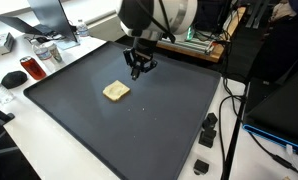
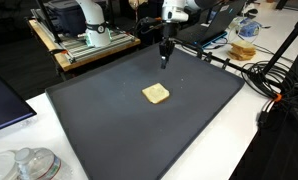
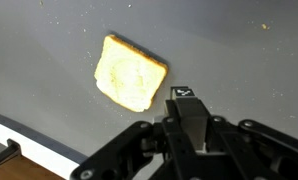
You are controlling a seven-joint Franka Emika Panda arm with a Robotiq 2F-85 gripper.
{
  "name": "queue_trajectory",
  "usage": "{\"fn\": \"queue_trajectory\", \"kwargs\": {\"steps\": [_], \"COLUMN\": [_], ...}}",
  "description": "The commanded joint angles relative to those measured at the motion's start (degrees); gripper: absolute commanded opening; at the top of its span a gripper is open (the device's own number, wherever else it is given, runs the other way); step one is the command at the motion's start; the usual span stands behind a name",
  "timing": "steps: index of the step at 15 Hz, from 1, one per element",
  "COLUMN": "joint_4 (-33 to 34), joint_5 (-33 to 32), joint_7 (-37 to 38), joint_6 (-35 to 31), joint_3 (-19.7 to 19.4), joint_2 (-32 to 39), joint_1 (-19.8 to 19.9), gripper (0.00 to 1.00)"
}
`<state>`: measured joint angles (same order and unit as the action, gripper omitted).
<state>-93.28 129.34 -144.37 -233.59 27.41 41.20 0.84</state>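
The gripper hangs well above the dark mat, fingers closed on a small dark object; the slice of toast lies flat near it, toward the mat's middle, untouched

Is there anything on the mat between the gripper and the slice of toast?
Nothing visible. In both exterior views the gripper hangs above the dark mat, apart from the toast, and the stretch of mat between them is bare. The wrist view shows the toast just ahead of the fingers, unobstructed.
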Motion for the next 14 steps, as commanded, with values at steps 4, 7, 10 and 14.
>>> {"fn": "queue_trajectory", "kwargs": {"steps": [4, 7, 10, 14], "joint_4": [10.69, 10.26, 10.66, 10.44], "joint_5": [6.33, 9.35, 4.35, 3.11], "joint_7": [-12.75, -15.33, -14.21, -13.05], "joint_6": [-9.08, -8.50, -10.46, -9.50], "joint_3": [14.45, 16.52, 27.06, 31.25], "joint_2": [3.79, 4.29, 10.02, 13.60], "joint_1": [14.34, 18.14, 25.39, 29.72], "gripper": [0.05, 0.05, 0.05, 0.05]}}
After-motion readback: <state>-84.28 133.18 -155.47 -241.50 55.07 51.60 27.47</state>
